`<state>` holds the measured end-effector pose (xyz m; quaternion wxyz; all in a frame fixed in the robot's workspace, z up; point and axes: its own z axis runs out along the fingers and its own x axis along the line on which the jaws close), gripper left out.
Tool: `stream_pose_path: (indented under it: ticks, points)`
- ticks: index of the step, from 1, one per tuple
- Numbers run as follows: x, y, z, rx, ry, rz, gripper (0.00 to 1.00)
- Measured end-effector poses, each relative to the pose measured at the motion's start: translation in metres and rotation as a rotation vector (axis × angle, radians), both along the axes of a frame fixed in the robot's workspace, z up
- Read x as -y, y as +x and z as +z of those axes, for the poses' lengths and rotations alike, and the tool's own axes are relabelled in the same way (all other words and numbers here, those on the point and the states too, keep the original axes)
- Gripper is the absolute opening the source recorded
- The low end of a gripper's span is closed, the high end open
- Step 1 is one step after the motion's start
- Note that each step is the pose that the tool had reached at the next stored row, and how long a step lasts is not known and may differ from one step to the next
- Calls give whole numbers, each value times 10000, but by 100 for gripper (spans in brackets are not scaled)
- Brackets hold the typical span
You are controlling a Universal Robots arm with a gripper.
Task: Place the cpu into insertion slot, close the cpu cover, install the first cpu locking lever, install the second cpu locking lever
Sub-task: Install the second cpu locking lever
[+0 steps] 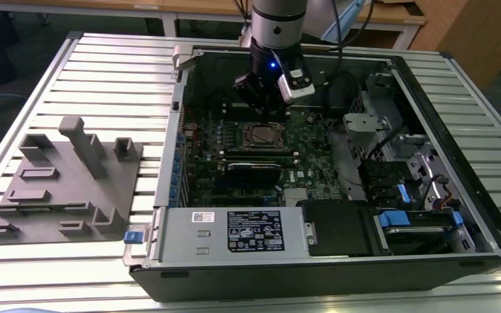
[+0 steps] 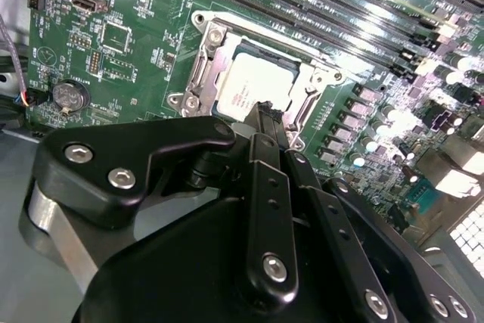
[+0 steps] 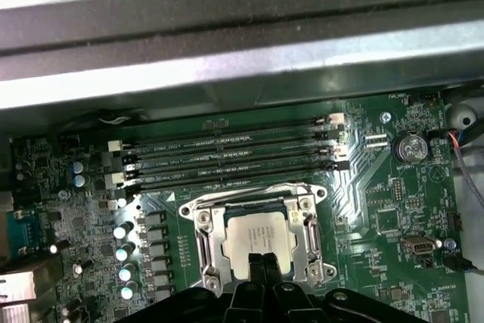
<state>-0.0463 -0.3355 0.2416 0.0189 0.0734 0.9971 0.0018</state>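
Note:
The cpu (image 3: 253,238) (image 2: 253,85), with its pale silver face, lies flat in the insertion slot (image 1: 262,135) on the green board. The cpu cover (image 3: 206,243) (image 2: 198,66), a silvery frame, lies flat around the chip, whose face shows through its window. A thin wire lever (image 3: 257,187) runs along the socket edge beside the memory slots. My gripper (image 3: 262,264) (image 2: 266,111) hovers just over the socket's edge, its two black fingers pressed together with nothing between them. In the exterior view the gripper (image 1: 263,107) hangs inside the case above the socket.
Long black memory slots (image 3: 227,158) run beside the socket. The open computer case (image 1: 459,163) has tall walls, a power supply (image 1: 233,231) and drive bays (image 1: 407,222). A grey fixture block (image 1: 68,182) rests on the slatted table at the exterior view's left.

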Motion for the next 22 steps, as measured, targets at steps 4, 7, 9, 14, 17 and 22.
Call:
stream_pose_path:
  ticks: [4, 7, 9, 14, 17, 22]
  points:
    - [52, 0, 0, 0, -26, 0, 10]
    - [90, 0, 0, 0, -82, 0, 10]
    - [117, 0, 0, 1, -128, 0, 10]
    - [183, 0, 0, 0, -223, 0, 10]
    - [230, 0, 0, 0, -262, 0, 10]
    - [289, 0, 0, 0, -297, -1, 10]
